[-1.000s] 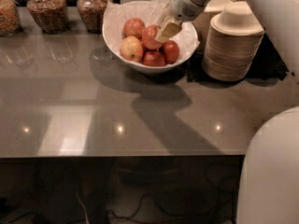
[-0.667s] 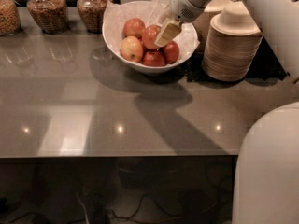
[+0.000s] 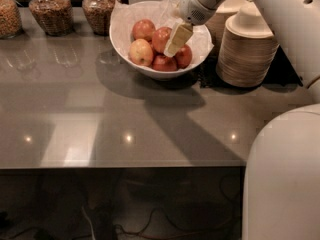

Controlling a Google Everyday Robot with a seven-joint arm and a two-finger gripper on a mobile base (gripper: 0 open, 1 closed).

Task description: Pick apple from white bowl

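My gripper [image 3: 175, 43] hangs inside the white bowl [image 3: 119, 40], tip down over the apple [image 3: 159, 38] — the orange-red one in the middle of the pile, with a paler yellow-blushed apple [image 3: 141, 52] just beside it and darker red ones in front. Whether I am parted or closed I cannot tell (only one pale side of me shows). The bowl sits at the back of the grey counter [image 3: 100, 109] — near a stack of beige bowls [image 3: 247, 54].

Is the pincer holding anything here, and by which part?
No: the pincer is low over the white bowl, overlapping the apple, but no hold is visible.
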